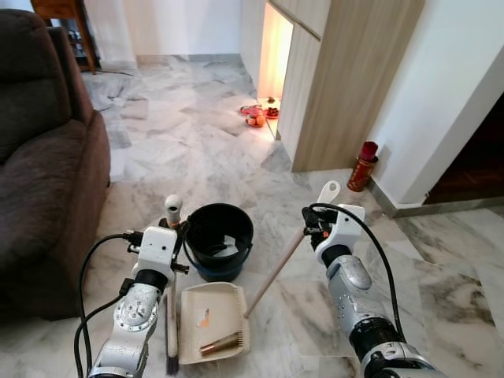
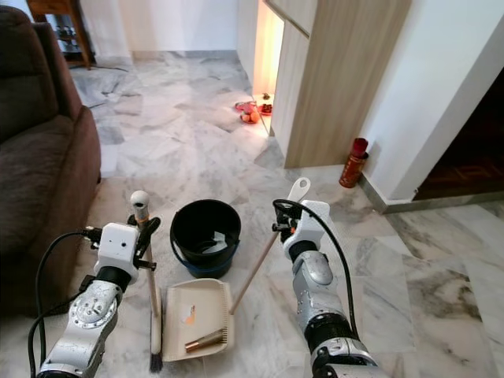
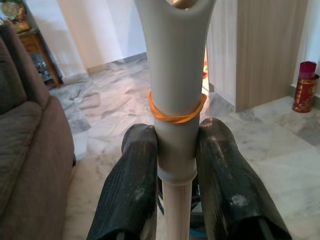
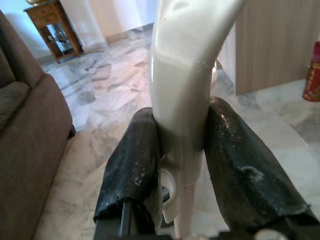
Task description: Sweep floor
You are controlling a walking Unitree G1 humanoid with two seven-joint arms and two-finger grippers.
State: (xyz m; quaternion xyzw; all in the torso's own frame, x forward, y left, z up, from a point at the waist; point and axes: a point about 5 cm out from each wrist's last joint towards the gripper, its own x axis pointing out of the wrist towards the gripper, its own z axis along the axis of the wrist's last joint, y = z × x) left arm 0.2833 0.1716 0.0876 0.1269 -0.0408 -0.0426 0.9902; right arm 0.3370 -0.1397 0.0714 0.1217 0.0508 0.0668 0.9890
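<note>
Here left hand (image 3: 176,150) clamps broom handle (image 3: 175,75), right hand (image 4: 182,145) clamps dustpan handle (image 1: 277,272); broom bristles (image 1: 221,342) rest on floor left of dustpan (image 1: 209,319) beside black bucket (image 1: 219,239).

No readable text, label, brand, number or sign on anything, red canister's (image 1: 363,166) markings too small

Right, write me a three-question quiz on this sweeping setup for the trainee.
1. True or false: the black bucket lies tipped on its side.
2. The head of the broom rests: A in the dustpan, B in the bucket, C on bare floor.
3. What is looped round the handle held in the left claw?
Key: 1 false; 2 C; 3 an orange rubber band.
</note>
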